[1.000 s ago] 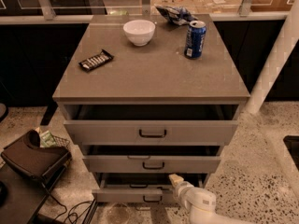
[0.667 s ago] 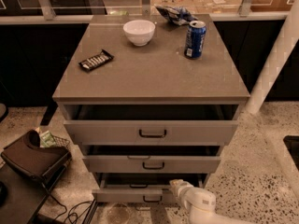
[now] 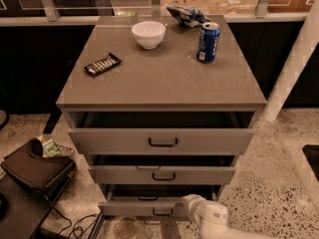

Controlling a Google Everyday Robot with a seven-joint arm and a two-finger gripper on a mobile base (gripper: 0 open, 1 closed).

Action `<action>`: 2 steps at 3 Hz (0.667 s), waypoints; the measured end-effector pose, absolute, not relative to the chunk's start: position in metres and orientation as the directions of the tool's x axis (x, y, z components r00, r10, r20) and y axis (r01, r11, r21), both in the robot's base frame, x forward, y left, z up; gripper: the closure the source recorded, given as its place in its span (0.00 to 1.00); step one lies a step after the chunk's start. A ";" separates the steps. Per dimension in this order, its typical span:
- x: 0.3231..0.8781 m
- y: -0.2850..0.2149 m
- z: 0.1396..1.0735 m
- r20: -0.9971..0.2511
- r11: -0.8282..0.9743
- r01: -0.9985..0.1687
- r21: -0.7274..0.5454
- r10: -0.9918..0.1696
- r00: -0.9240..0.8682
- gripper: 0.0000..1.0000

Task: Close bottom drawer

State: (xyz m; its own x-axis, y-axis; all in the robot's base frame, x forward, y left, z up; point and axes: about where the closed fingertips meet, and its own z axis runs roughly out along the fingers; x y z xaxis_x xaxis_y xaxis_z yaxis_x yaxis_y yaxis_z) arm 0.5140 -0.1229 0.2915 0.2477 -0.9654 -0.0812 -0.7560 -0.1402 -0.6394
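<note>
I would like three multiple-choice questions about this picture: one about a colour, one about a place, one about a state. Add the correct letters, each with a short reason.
1. What colour is the can on the cabinet top? A) blue B) red C) green
2. Where is the gripper? A) over the can B) at the front of the bottom drawer, towards its right end C) not in view
3. How is the bottom drawer? A) fully shut B) taken out entirely C) partly pulled out
Answers: 1 A, its side is blue; 2 B, the white gripper sits at that front; 3 C, a dark gap shows behind its front.
</note>
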 end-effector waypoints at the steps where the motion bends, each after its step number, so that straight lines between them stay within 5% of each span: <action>1: 0.499 -0.131 0.260 -0.078 -0.143 -0.812 -0.566 -0.971 0.226 1.00; 2: 0.473 -0.146 0.222 -0.095 -0.121 -0.868 -0.481 -0.977 0.190 1.00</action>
